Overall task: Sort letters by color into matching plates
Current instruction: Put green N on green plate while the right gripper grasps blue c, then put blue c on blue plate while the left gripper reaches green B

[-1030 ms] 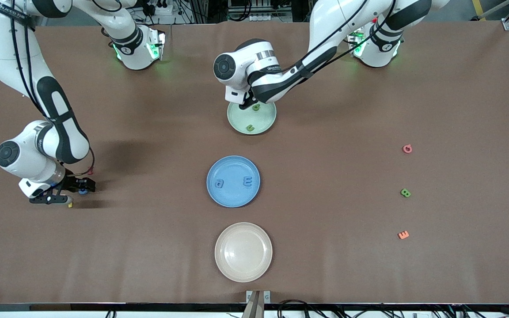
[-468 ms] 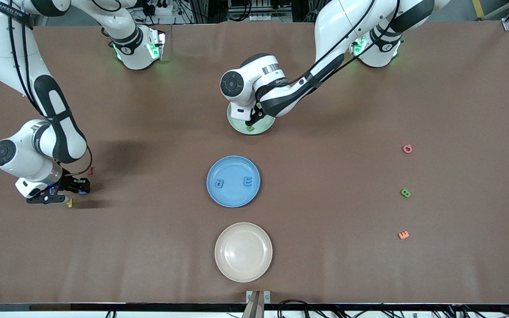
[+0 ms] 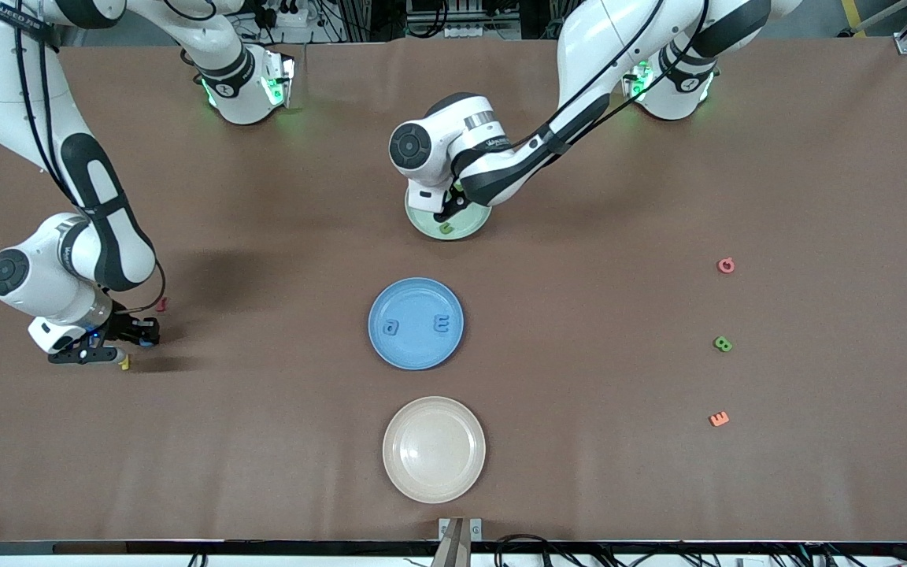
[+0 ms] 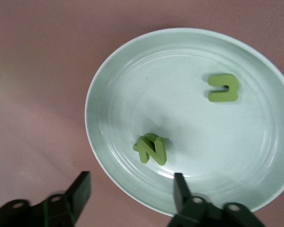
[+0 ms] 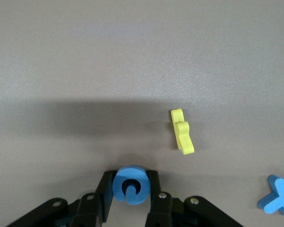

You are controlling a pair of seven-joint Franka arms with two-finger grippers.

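My left gripper [image 3: 450, 207] hangs open just over the pale green plate [image 3: 472, 227], fingers [image 4: 82, 188] spread wide with nothing between them. Three green letters [image 4: 151, 149] [image 4: 223, 88] lie in that plate [image 4: 113, 94]. At the right arm's end of the table my right gripper [image 3: 135, 336] is shut on a round blue letter [image 5: 130, 185], low at the table. A yellow letter [image 5: 182, 131] and a blue X [image 5: 279, 197] lie close by. The blue plate [image 3: 416, 287] holds two blue letters [image 3: 393, 327] [image 3: 442, 322]. The beige plate [image 3: 434, 449] has nothing in it.
Toward the left arm's end of the table lie a pink letter [image 3: 727, 265], a green letter [image 3: 723, 344] and an orange letter [image 3: 719, 419] in a row. A small red letter [image 3: 161, 303] sits by the right gripper, with the yellow letter [image 3: 124, 363] nearer the camera.
The left gripper came down over the pale green plate and opened, leaving a green letter in the plate. The right gripper's fingers closed on the blue letter.
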